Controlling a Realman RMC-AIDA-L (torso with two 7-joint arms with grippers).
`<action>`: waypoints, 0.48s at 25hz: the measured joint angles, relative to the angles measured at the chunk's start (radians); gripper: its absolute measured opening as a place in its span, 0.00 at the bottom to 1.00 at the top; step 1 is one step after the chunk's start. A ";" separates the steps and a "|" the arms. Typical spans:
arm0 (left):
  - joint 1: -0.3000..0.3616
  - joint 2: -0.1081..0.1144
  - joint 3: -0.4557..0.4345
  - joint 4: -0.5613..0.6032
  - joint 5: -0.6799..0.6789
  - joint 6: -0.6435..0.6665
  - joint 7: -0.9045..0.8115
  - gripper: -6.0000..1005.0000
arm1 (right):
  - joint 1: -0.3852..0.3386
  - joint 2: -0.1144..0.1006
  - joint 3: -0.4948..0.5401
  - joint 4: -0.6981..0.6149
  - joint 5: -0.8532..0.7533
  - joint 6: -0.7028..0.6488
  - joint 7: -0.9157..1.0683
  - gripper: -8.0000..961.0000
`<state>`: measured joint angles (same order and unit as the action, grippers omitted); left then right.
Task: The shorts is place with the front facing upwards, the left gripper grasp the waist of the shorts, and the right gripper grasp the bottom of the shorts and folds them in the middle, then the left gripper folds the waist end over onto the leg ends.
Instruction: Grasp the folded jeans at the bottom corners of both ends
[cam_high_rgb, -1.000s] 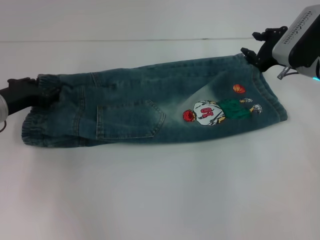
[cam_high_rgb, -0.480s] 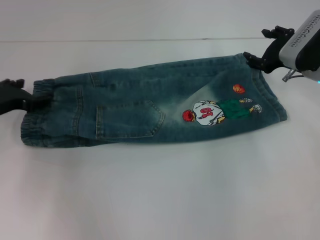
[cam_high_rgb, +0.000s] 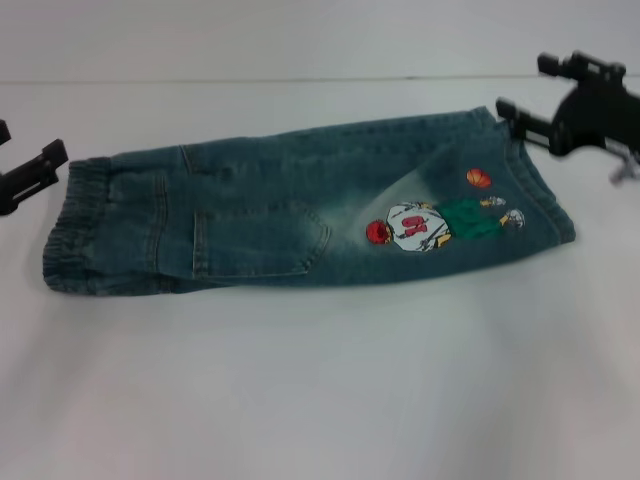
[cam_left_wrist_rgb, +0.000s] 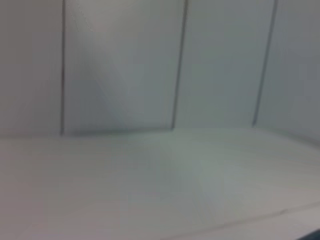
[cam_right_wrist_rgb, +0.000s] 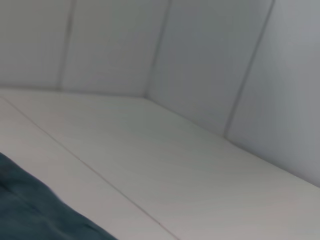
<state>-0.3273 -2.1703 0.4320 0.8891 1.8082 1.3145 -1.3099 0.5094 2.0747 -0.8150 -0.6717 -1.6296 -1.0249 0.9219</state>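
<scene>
The blue denim shorts (cam_high_rgb: 300, 215) lie flat on the white table (cam_high_rgb: 320, 380), folded lengthwise. The elastic waist (cam_high_rgb: 72, 225) points left and the leg ends (cam_high_rgb: 545, 205) point right. A back pocket and a cartoon basketball print (cam_high_rgb: 430, 222) face up. My left gripper (cam_high_rgb: 20, 152) hovers open just left of the waist, apart from it. Beyond the far corner of the leg ends, my right gripper (cam_high_rgb: 552, 92) is open and holds nothing. A dark strip of the shorts (cam_right_wrist_rgb: 30, 212) shows in a corner of the right wrist view.
Bare white tabletop surrounds the shorts, with a pale panelled wall (cam_left_wrist_rgb: 150, 65) behind the table. The left wrist view holds only table and wall.
Both grippers have let go of the shorts and drawn away, the left one leftward off the waist and the right one up and rightward. The shorts now rest flat.
</scene>
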 joint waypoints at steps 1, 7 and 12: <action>0.010 0.000 -0.027 -0.021 -0.024 0.045 0.024 0.84 | -0.024 -0.005 0.000 -0.012 -0.002 -0.074 0.024 0.78; 0.053 0.002 -0.204 -0.175 -0.087 0.223 0.186 0.84 | -0.118 -0.039 -0.002 -0.023 -0.074 -0.418 0.073 0.78; 0.080 0.003 -0.276 -0.288 -0.096 0.225 0.318 0.84 | -0.191 -0.031 0.011 -0.027 -0.094 -0.512 0.043 0.77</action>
<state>-0.2469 -2.1668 0.1557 0.6013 1.7123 1.5391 -0.9920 0.3183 2.0441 -0.8040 -0.6990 -1.7237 -1.5372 0.9651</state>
